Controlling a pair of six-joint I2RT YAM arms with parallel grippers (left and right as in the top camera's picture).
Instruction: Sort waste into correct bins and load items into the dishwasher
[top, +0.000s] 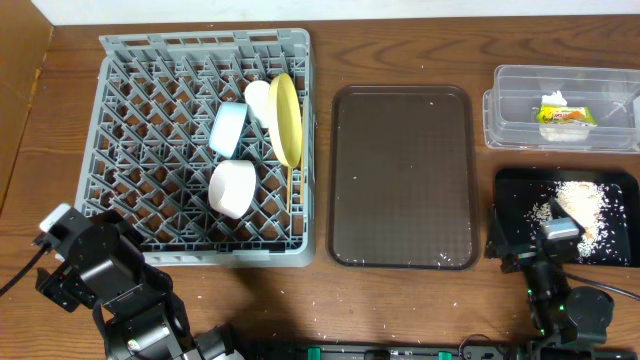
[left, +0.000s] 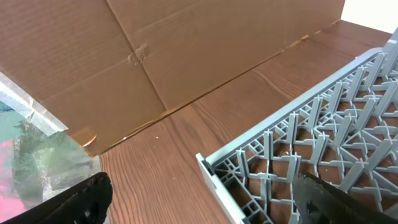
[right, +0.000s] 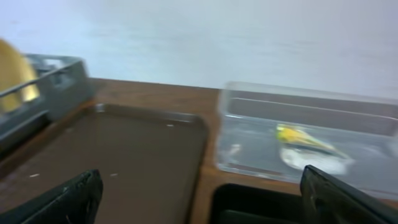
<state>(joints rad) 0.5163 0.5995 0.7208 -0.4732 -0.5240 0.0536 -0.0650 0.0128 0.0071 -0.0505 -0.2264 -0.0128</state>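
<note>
- The rack sits on the left of the table and holds all the dishes.
- The plate stands on edge near the rack's right wall, with the cup just beside it on its left.
- The blue bowl is tilted on its side, left of the cup and close to it.
- The pink bowl lies on its side nearer the front, looking almost white from above.
- The chopsticks show as a thin pale line along the rack's right wall, below the plate.
- The brown tray lies between the rack and the bins, with a few white specks at its near edge.
- The tub stands at the far right with the wrapper inside it.
- The black tray sits just in front of the tub, and the rice is heaped in its middle.
- The left gripper is spread wide and holds nothing. It hangs off the rack's near-left corner, facing a cardboard wall.
- The right gripper is also wide and empty, with its fingers at the bottom corners of the wrist view. From above it sits at the black tray's near-left edge.
</note>
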